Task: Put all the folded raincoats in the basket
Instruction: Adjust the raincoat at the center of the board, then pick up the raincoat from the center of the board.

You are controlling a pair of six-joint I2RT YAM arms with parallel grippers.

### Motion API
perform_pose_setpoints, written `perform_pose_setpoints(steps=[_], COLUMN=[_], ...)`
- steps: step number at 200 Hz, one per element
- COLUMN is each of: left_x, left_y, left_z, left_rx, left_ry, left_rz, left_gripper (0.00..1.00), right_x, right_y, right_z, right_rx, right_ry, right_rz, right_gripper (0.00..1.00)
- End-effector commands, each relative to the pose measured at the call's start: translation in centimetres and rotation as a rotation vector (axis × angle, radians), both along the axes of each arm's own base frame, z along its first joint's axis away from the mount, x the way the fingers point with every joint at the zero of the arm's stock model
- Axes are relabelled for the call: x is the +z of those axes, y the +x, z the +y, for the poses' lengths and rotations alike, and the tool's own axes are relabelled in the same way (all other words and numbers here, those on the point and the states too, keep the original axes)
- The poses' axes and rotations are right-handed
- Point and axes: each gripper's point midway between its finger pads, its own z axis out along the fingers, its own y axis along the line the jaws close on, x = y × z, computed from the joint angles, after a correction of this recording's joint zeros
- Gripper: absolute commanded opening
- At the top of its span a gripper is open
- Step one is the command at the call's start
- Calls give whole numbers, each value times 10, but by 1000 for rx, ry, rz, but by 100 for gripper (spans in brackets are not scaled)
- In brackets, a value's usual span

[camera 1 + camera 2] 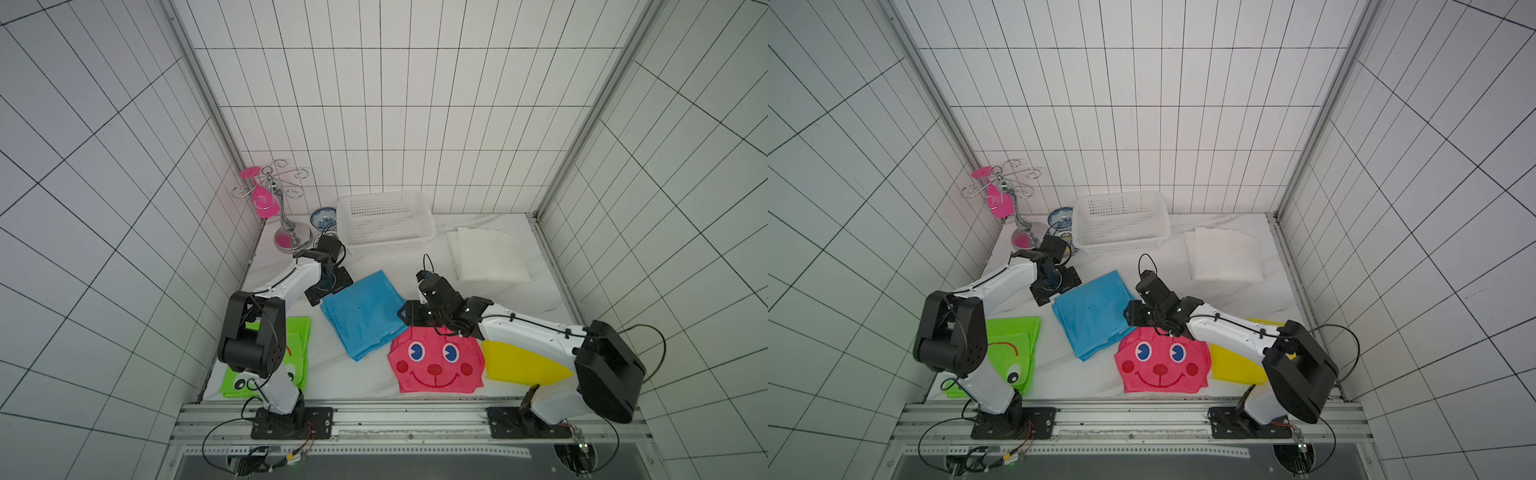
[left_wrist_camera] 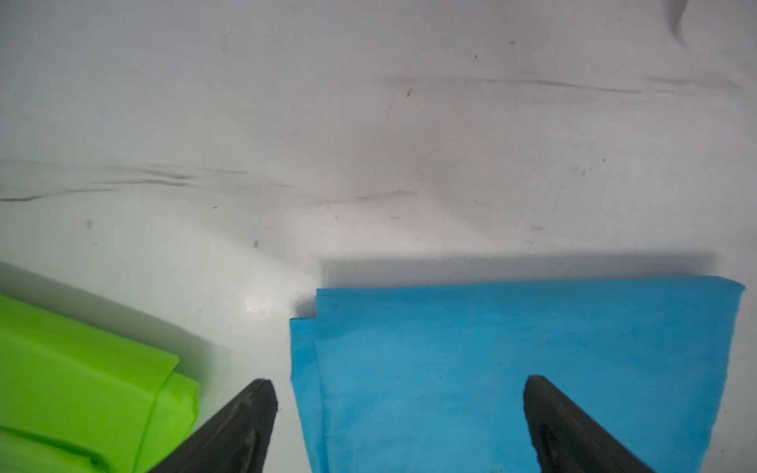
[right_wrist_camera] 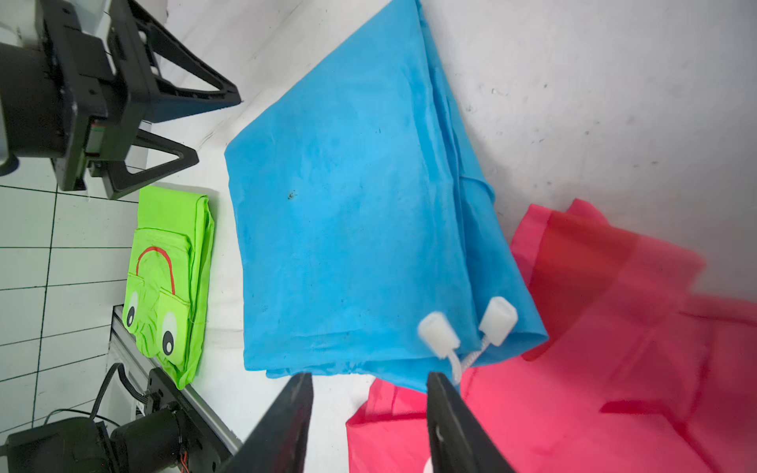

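Left gripper stands with its jaws wide apart, empty, straddling the 10 o'clock corner of the blue raincoat. The right gripper sits at the opposite, 4 o'clock corner with its jaws parted about halfway and nothing between them. The cloth edge and the two white cord toggles lie just ahead of its tips.

The raincoat lies flat at the table's centre, outside the basket, which stands empty at 12 o'clock from it by the back wall. A green raincoat lies at 8 o'clock and a pink one touches its 5 o'clock edge.

I judge it light, thin and limp: several slick layers that will sag and slide apart if only the top sheet is pinched. The safer hold is through the whole stack at both corners, with the arms lifting together (one corner alone would likely let the fold spill open). The toggles may dangle and snag the basket's mesh.

The packet is close to square and turned on the table like a diamond. Its slightly longer side seems to run from 11 to 5 o'clock, with the stepped loose hems and cord at the 5 o'clock end.
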Motion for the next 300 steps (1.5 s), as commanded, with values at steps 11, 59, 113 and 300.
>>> perform_pose_setpoints(steps=[11,59,113,300], left_x=[19,-19,8,6], left_y=[-41,-113,-138,-99], left_z=[11,-36,-77,-172], left_rx=[37,-32,-325,-825], left_ry=[3,-205,-189,18], left_rz=[20,155,82,-391], left_gripper=[97,97,96,95], right_x=[20,-8,-40,-79], right_y=[34,74,81,55], right_z=[-23,-32,-8,46], right_rx=[-5,-31,83,246], right_ry=[-139,-215,-231,68], right_rz=[-113,-18,116,527], right_gripper=[61,67,67,59])
